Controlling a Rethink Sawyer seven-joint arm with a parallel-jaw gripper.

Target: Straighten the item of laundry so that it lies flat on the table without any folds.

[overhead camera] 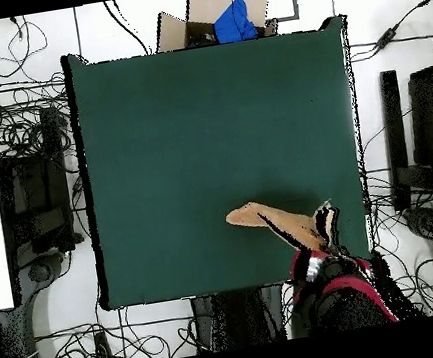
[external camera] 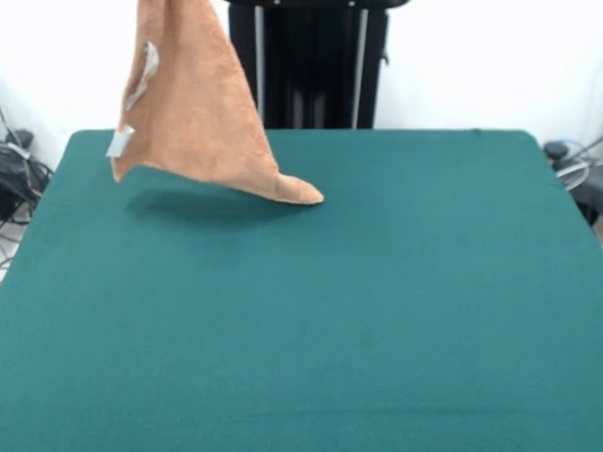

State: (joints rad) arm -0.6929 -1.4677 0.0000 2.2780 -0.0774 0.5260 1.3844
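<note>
Your towel [external camera: 193, 104] hangs in the air over the far-left part of the table [external camera: 377, 311], held up from somewhere above the top edge of the front view. Reading it left to right: the white tag [external camera: 121, 142] dangles off the lowest left corner, clear of the felt with a shadow under it, then the lower edge slopes down toward 4 o'clock until the rounded right tip touches the table.

From overhead, the towel [overhead camera: 273, 221] stretches from the arm's end [overhead camera: 321, 226] out toward 10 o'clock, and that is its long axis, running away from the tool. The tool sits near the table's 5 o'clock corner (its fingers are clamped on the cloth, since it hangs in the air).

So the move likely turns on this: the resting tip lies toward 10 o'clock from the tool, and pulling away from that tip should lay the cloth out.
</note>
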